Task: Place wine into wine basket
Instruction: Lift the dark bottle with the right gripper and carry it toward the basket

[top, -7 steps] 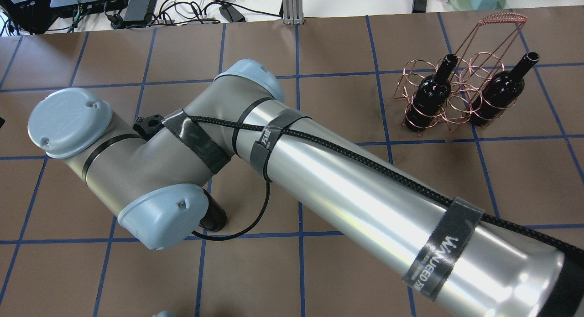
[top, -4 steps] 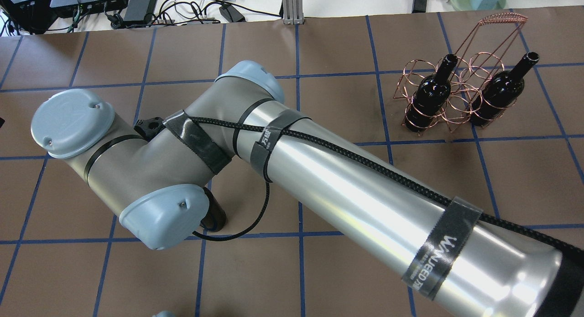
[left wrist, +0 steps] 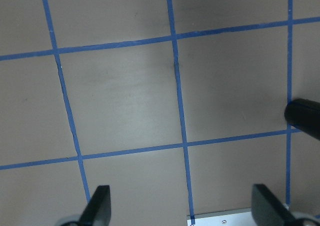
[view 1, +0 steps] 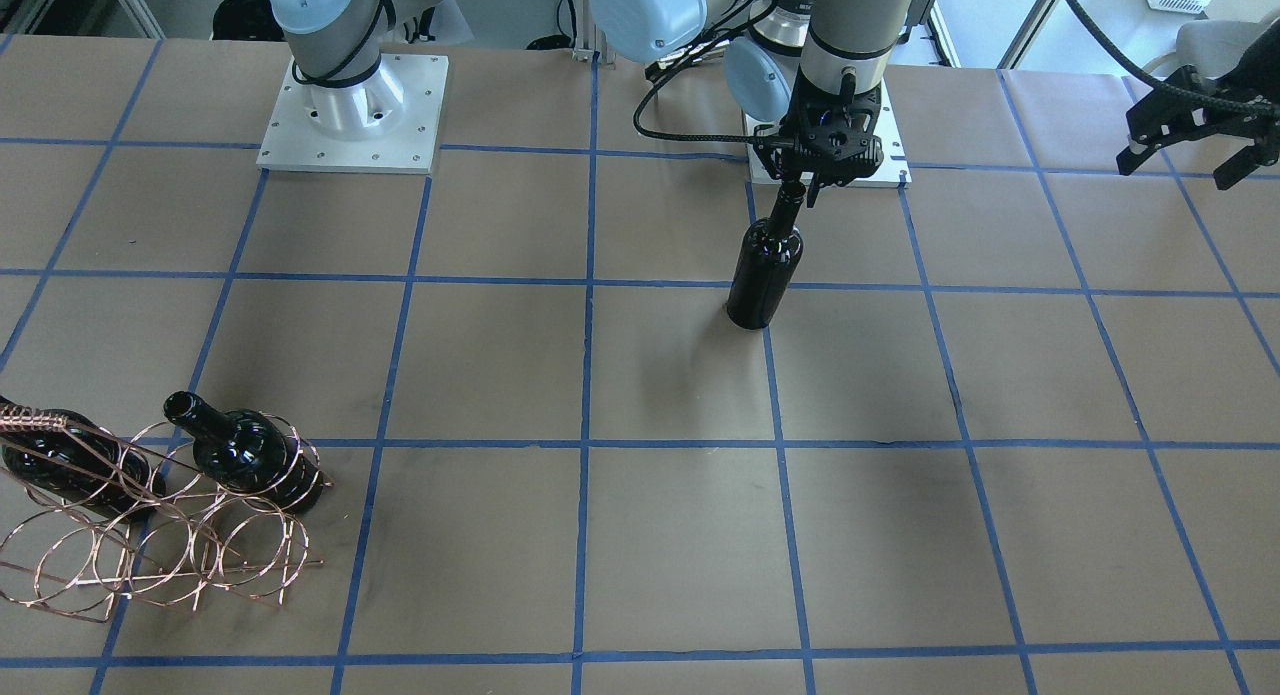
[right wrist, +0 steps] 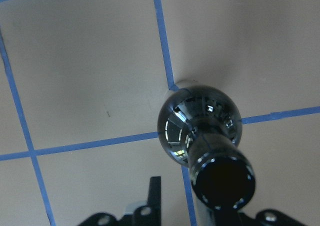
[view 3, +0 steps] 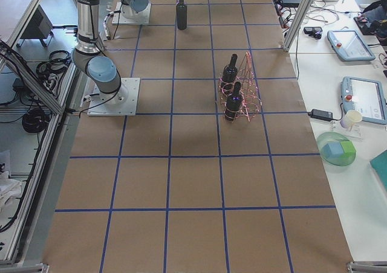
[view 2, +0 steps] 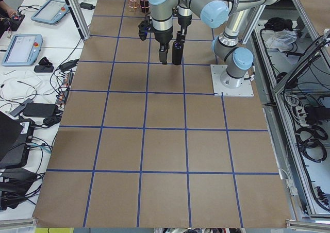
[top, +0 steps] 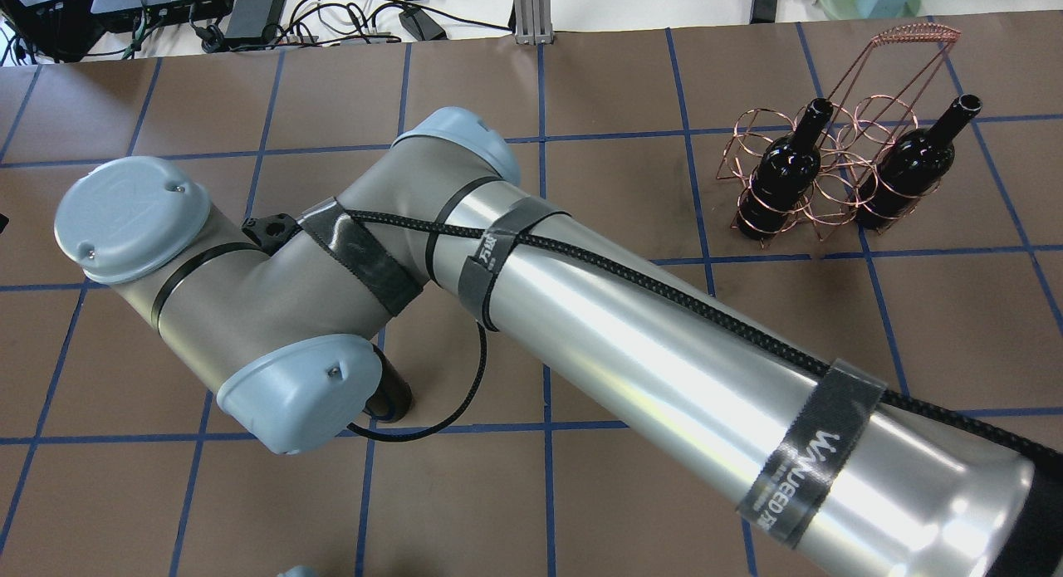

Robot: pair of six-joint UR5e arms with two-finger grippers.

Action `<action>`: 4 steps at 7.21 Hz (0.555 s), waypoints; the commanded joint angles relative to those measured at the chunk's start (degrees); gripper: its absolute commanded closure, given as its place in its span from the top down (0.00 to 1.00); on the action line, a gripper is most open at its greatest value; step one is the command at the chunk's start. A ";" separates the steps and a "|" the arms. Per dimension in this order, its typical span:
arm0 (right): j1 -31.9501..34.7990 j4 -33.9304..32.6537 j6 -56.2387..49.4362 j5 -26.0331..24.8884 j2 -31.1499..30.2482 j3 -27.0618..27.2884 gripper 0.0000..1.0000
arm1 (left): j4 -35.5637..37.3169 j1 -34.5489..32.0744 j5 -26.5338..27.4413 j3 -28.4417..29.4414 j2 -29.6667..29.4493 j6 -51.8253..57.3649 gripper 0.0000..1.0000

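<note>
1. Overhead: behind robot, looking forward-down; an arm (top: 581,336) close up fills it.
2. Front: across the bench (view 1: 640,535), steep down, facing robot.
3. Sides: high at bench ends, far.
4. Wrists: close, looking down.
5. Overhead, front, right-side share wine basket (top: 839,170).

The wine (view 1: 765,275) is glossy dark glass, the wine basket (view 1: 160,535) copper-toned wire, the table (view 1: 600,375) matt paper

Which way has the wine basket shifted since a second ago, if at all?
No. Overhead, the wine basket sits just beyond the same blue tape line as before.
</note>
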 commanded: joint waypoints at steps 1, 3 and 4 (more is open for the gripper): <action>0.00 -0.26 -1.85 -0.21 -0.01 0.08 0.75 | 0.00 -0.03 0.00 0.00 0.00 -0.09 1.00; -0.97 -0.44 -6.59 -0.65 0.08 0.09 0.77 | 0.00 0.06 0.00 0.00 0.00 0.00 1.00; -1.32 -0.44 -7.57 -0.82 0.08 0.09 0.77 | -0.09 0.06 0.00 -0.09 0.00 0.00 1.00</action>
